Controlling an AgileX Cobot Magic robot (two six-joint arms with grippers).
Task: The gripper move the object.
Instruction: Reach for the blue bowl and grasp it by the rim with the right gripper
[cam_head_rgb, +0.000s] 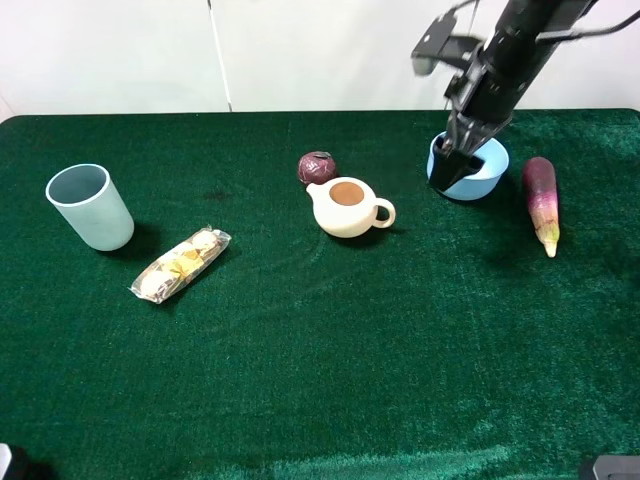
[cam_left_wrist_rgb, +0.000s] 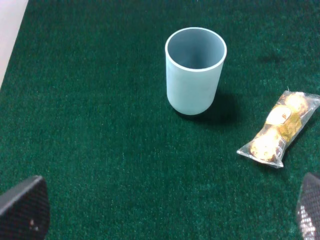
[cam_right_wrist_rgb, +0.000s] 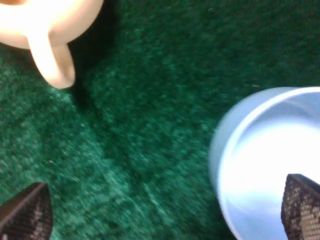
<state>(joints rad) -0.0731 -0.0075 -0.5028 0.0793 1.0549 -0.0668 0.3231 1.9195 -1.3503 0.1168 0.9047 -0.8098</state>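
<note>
The light blue bowl (cam_head_rgb: 492, 172) stands at the back right of the green table, to the right of the teapot. My right gripper (cam_head_rgb: 458, 165) is above the bowl's left rim. In the right wrist view the right gripper (cam_right_wrist_rgb: 162, 210) is open, with one fingertip (cam_right_wrist_rgb: 300, 205) over the bowl's (cam_right_wrist_rgb: 260, 165) pale inside and the other (cam_right_wrist_rgb: 25, 210) over the cloth outside it. It holds nothing. My left gripper (cam_left_wrist_rgb: 165, 210) is open and empty, held high, well away from the cup.
A cream teapot (cam_head_rgb: 348, 207) with a dark red round thing (cam_head_rgb: 317, 167) behind it sits mid-table. A purple eggplant (cam_head_rgb: 540, 203) lies right of the bowl. A pale blue-grey cup (cam_head_rgb: 90, 206) and a snack packet (cam_head_rgb: 181, 264) are at the left.
</note>
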